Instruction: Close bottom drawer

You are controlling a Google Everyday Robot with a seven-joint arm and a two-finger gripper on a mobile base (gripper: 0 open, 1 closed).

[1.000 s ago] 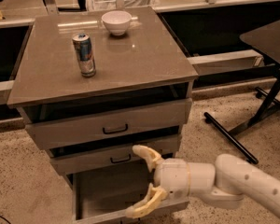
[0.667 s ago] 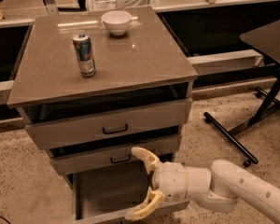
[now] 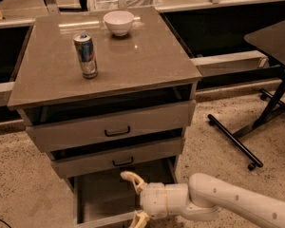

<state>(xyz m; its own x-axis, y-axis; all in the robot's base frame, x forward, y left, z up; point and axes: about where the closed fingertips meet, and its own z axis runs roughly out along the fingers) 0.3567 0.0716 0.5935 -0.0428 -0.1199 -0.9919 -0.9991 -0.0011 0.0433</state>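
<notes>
The bottom drawer (image 3: pixel 102 194) of the grey cabinet (image 3: pixel 109 127) is pulled out, its plain grey tray showing; its front panel lies at the bottom edge of the view. My gripper (image 3: pixel 135 197) reaches in from the lower right on a white arm. Its two yellowish fingers are spread apart, one fingertip (image 3: pixel 128 176) over the tray, the other at the drawer's front edge. It holds nothing. The middle drawer (image 3: pixel 118 158) and top drawer (image 3: pixel 111 127) above stand slightly out.
A drink can (image 3: pixel 86 56) and a white bowl (image 3: pixel 118 22) stand on the cabinet top. A dark table with a black wheeled base (image 3: pixel 247 132) stands at the right on the speckled floor. A counter runs behind the cabinet.
The gripper and arm have shifted a little to the left, toward the drawer's front. The fingers stay spread. The drawer looks about as far out as before.
</notes>
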